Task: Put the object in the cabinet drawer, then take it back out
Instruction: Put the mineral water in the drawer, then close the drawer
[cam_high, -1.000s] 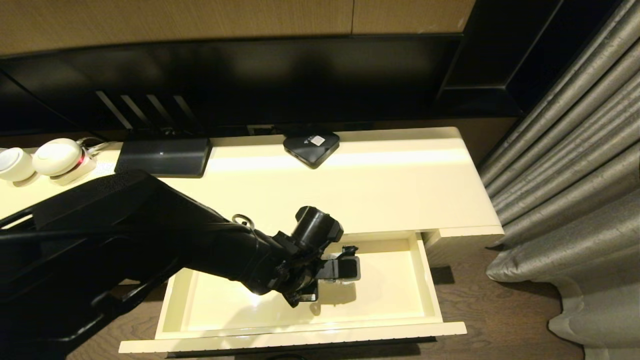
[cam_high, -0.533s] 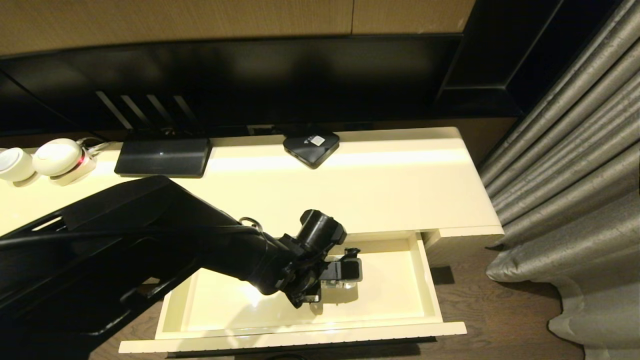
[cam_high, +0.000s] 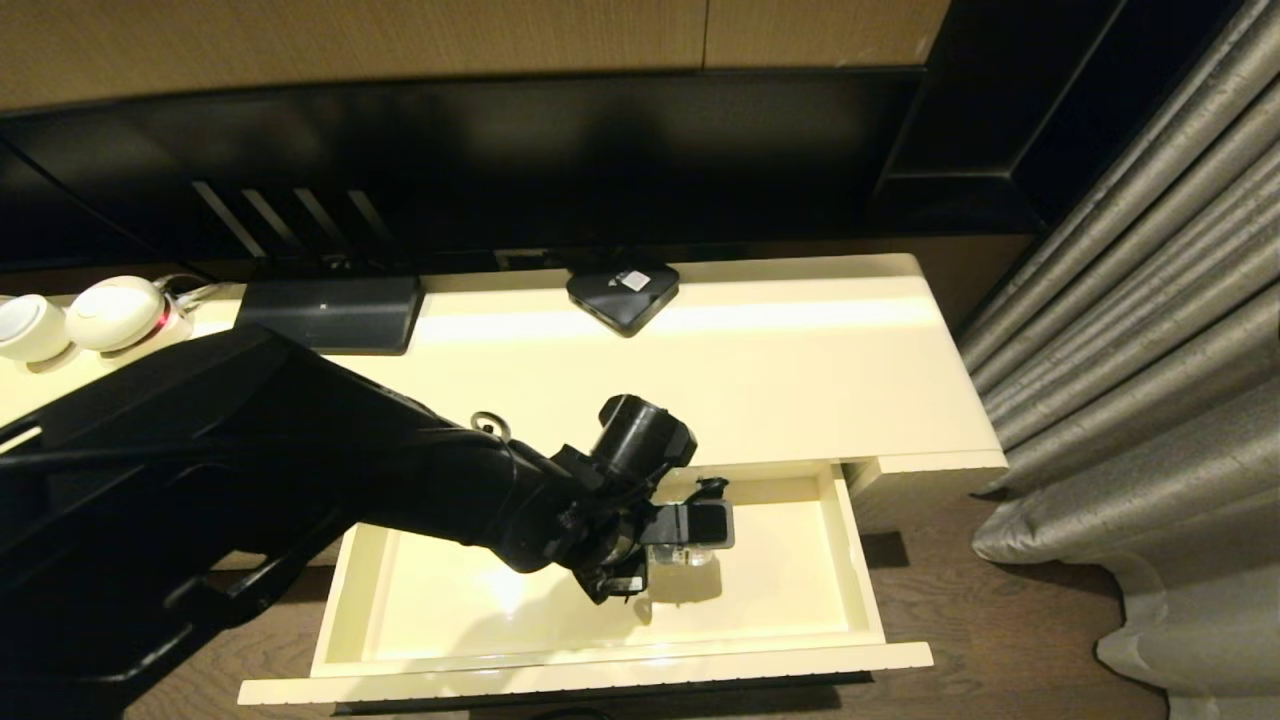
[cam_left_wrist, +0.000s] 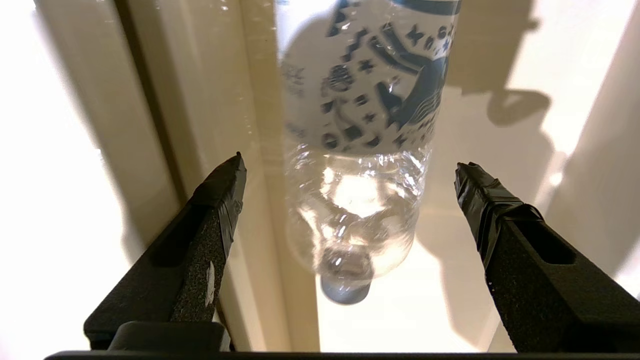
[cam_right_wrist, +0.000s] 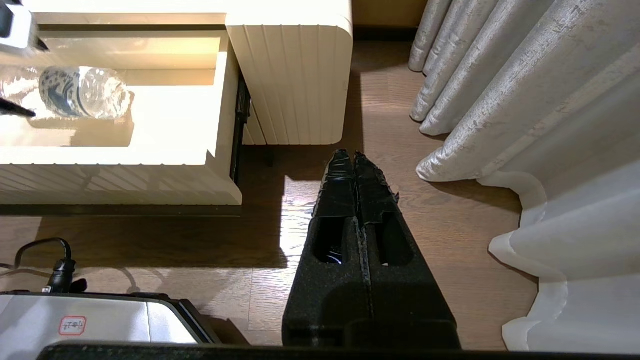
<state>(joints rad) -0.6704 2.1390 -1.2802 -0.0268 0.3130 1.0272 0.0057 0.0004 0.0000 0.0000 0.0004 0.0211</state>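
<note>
The cabinet drawer (cam_high: 600, 665) stands pulled open below the cream cabinet top (cam_high: 780, 370). The object, a clear water bottle (cam_left_wrist: 360, 125) with a patterned label, lies on its side on the drawer floor, cap (cam_left_wrist: 345, 295) toward the wrist camera. My left gripper (cam_left_wrist: 350, 170) hovers over it, open, one finger on each side and clear gaps to the bottle. In the head view the left gripper (cam_high: 690, 525) covers most of the bottle (cam_high: 692, 562). The right wrist view shows the bottle (cam_right_wrist: 80, 92) in the drawer (cam_right_wrist: 125, 155). My right gripper (cam_right_wrist: 354, 157) hangs shut over the wood floor.
A black square box (cam_high: 622, 292), a flat black device (cam_high: 325, 312) and white round gadgets (cam_high: 110, 315) sit on the cabinet top. Grey curtains (cam_high: 1150, 350) hang at the right. My own base (cam_right_wrist: 90, 320) is near the drawer front.
The left gripper's fingers have spread apart and come off the bottle, which stays lying in the drawer. The left hand has drifted slightly right. The right arm has not moved.
</note>
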